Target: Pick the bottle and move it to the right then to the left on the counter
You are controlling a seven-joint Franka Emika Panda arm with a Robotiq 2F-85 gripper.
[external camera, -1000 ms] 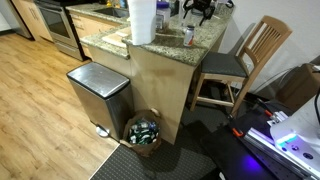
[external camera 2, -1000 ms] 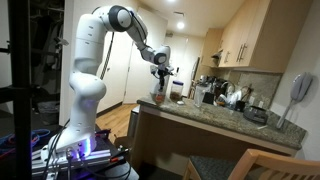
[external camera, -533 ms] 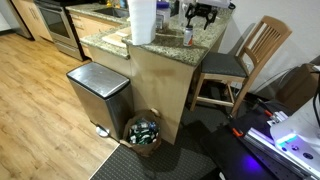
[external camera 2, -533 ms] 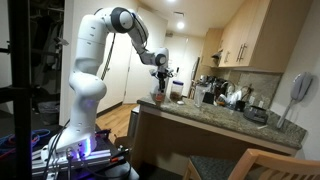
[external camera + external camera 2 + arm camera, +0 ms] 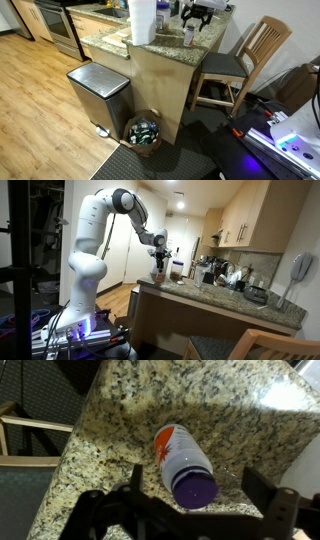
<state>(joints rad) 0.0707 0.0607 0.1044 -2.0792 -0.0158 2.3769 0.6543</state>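
Observation:
The bottle (image 5: 183,460) is small and white with an orange label and a purple cap. It stands on the speckled granite counter (image 5: 120,410). My gripper (image 5: 200,482) is open just above it, with one finger on each side of the cap and not touching it. In both exterior views the gripper (image 5: 197,13) (image 5: 160,252) hovers over the bottle (image 5: 187,36) (image 5: 158,277), near the counter's end (image 5: 160,47).
A tall white paper towel roll (image 5: 142,20) stands on the counter close to the bottle. A steel trash bin (image 5: 98,94) and a brown paper bag of cans (image 5: 143,131) sit on the floor below. A wooden chair (image 5: 245,65) stands beside the counter. Kitchen items (image 5: 230,277) line the far counter.
My gripper has shifted slightly above the bottle and stays open. The bottle has not moved.

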